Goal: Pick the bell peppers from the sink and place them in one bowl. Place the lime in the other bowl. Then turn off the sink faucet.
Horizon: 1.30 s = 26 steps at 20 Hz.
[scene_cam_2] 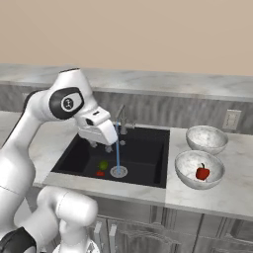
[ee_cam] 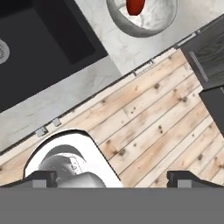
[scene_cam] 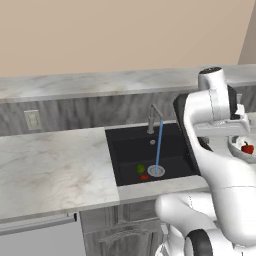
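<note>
Water runs from the sink faucet (scene_cam: 155,117) (scene_cam_2: 122,121) into the black sink (scene_cam: 127,150) (scene_cam_2: 143,153). On the basin floor beside the drain lie the green lime (scene_cam: 140,169) (scene_cam_2: 103,164) and one red bell pepper (scene_cam: 144,177) (scene_cam_2: 100,173), close together. A second bell pepper (scene_cam_2: 202,172) (scene_cam: 247,148) (ee_cam: 134,6) rests inside the nearer bowl (scene_cam_2: 185,165) (ee_cam: 168,17) on the counter right of the sink. The farther bowl (scene_cam_2: 206,139) holds nothing. My gripper (scene_cam_2: 100,145) (ee_cam: 116,178) hangs open and empty.
Pale marble counter (scene_cam: 50,165) stretches left of the sink, with a wall outlet (scene_cam: 32,120) behind it and another outlet (scene_cam_2: 231,119) at the right. Wooden floor (ee_cam: 166,113) and dark cabinet fronts (ee_cam: 210,57) lie below the counter edge.
</note>
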Available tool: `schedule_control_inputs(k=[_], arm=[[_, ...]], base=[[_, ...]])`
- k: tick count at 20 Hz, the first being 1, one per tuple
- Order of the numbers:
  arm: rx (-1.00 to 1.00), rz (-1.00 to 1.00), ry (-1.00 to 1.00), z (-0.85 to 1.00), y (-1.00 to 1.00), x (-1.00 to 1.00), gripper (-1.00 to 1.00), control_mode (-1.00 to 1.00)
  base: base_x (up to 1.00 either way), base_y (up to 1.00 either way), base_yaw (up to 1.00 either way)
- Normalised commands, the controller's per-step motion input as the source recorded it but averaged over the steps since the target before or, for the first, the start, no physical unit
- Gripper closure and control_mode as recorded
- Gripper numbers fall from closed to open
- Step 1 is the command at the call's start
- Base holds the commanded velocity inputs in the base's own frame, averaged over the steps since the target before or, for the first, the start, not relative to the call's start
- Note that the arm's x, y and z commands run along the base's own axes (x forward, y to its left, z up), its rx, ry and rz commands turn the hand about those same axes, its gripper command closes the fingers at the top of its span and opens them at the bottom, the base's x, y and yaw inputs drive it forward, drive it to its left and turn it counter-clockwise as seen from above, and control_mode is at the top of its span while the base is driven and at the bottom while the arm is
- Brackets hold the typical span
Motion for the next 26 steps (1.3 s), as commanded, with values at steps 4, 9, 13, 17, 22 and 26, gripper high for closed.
schedule_control_inputs(k=[4,9,13,17,22,26], arm=[[0.23,0.05,0.06,-0.32,0.44,0.09,-1.00,-1.00],[0.29,0.09,0.02,-0.48,0.21,0.14,-1.00,-1.00],[0.23,0.10,0.00,-0.26,0.25,0.01,-1.00,-1.00],[0.12,0.14,0.00,-0.30,0.34,0.00,-1.00,-1.00],[0.01,0.22,0.00,-0.32,0.45,0.03,-1.00,-1.00],[0.00,0.22,0.00,-0.26,0.44,0.14,-1.00,-1.00]], base=[[0.00,0.00,0.00],[0.00,0.00,0.00],[0.00,0.00,0.00],[0.00,0.00,0.00],[0.00,0.00,0.00],[0.00,0.00,0.00]])
